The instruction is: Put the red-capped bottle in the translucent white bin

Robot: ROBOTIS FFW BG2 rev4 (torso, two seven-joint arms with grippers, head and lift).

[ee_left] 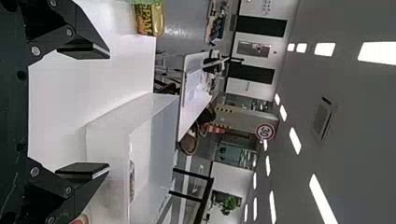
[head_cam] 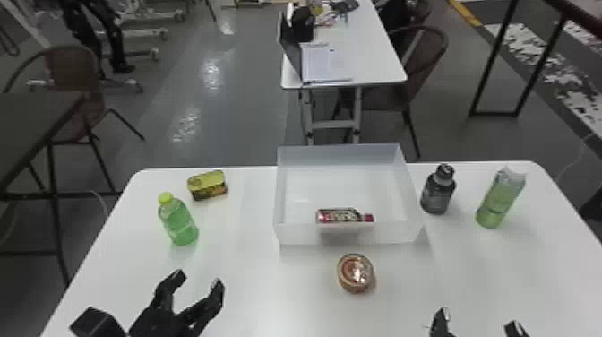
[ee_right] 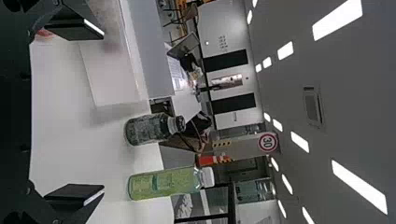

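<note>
The red-capped bottle (head_cam: 344, 216) lies on its side inside the translucent white bin (head_cam: 349, 234), against the near wall, its cap toward the right. In the head view my left gripper (head_cam: 199, 281) stands open at the lower left, nearer than the green bottle. My right gripper (head_cam: 479, 320) is open at the bottom right edge. In the left wrist view, my left gripper (ee_left: 108, 112) has nothing between its fingers, and the bin (ee_left: 107, 135) is beyond it. My right gripper (ee_right: 102, 112) is likewise empty in the right wrist view.
A yellow-capped green bottle (head_cam: 179, 222) and a yellow can (head_cam: 207, 184) stand left of the bin. A dark bottle (head_cam: 438, 190) and a clear-capped green bottle (head_cam: 499, 199) are to its right. A round tin (head_cam: 355, 273) sits in front of it.
</note>
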